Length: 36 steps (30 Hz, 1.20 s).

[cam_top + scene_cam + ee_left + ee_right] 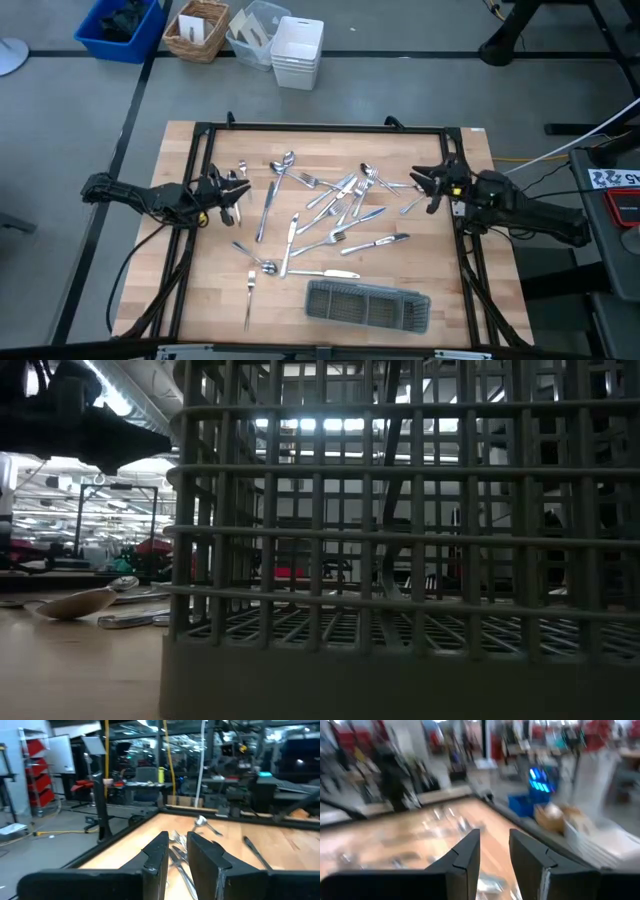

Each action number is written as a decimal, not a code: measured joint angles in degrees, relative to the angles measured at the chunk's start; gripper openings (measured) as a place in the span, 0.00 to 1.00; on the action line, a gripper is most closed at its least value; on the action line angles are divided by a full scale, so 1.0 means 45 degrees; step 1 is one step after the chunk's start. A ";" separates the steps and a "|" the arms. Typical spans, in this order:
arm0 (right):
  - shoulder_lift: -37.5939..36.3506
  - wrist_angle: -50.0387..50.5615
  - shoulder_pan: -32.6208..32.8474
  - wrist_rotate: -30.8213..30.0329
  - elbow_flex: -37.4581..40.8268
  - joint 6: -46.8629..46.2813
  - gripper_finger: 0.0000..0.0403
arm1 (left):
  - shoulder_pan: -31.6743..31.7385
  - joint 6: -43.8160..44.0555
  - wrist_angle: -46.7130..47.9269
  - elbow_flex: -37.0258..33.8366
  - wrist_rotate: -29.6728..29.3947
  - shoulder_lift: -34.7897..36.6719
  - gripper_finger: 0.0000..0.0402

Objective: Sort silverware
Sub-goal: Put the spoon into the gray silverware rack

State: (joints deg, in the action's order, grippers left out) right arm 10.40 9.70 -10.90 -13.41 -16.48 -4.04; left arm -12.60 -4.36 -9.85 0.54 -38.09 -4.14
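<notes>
Silverware point(330, 215): roughly 20 forks, spoons and knives, loose and overlapping across the middle of the wooden table point(200, 290), a few strays toward the near left; none appears to lie in the grey mesh tray point(367, 304) at the near edge, so sorting looks barely begun. Left gripper point(238, 190): at the pile's left edge, jaws parted by a narrow gap, holding nothing. Right gripper point(428, 182): at the pile's right edge, jaws likewise slightly apart and empty, both arms seemingly flanking the pile for easy reach.
</notes>
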 joint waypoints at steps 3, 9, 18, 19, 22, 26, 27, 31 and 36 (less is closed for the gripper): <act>0.1490 0.1997 -0.0001 -0.0452 -0.1589 0.0004 0.26 | 0.0000 0.0161 -0.0038 -0.0001 -0.0317 0.0000 0.16; 0.4964 0.5983 -0.0005 -0.0948 -0.4470 0.0532 0.26 | 0.0000 0.0580 -0.0042 0.0002 -0.0680 0.0000 0.16; 0.9098 0.9650 -0.2150 -0.0446 -0.6404 0.1160 0.26 | 0.0000 0.0562 0.0055 0.0002 -0.0687 0.0000 0.16; 0.9392 0.9695 -0.2599 -0.0036 -0.6424 0.1358 0.26 | 0.0000 0.0545 0.0055 0.0004 -0.0690 0.0000 0.16; 1.0186 0.9660 -0.3937 0.1508 -0.6424 0.2034 0.26 | 0.0000 0.0540 0.0055 0.0000 -0.0690 0.0000 0.16; 1.1092 0.9561 -0.5453 0.2547 -0.6434 0.2858 0.26 | 0.0000 0.0577 0.0057 0.0002 -0.0690 0.0000 0.16; 1.1340 0.9552 -0.5765 0.2787 -0.6434 0.3001 0.26 | 0.0000 0.0572 0.0055 0.0004 -0.0690 0.0000 0.16; 1.2399 0.9519 -0.6672 0.3805 -0.6434 0.3446 0.26 | 0.0000 0.0549 0.0056 -0.0001 -0.0690 0.0000 0.16; 1.3938 0.9463 -0.6949 0.4023 -0.6434 0.4107 0.26 | 0.0000 0.0548 0.0060 0.0000 -0.0690 0.0000 0.16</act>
State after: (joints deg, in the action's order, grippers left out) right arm 73.12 52.28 -42.17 4.70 -45.43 14.44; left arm -12.60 -1.89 -9.58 0.54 -41.19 -4.14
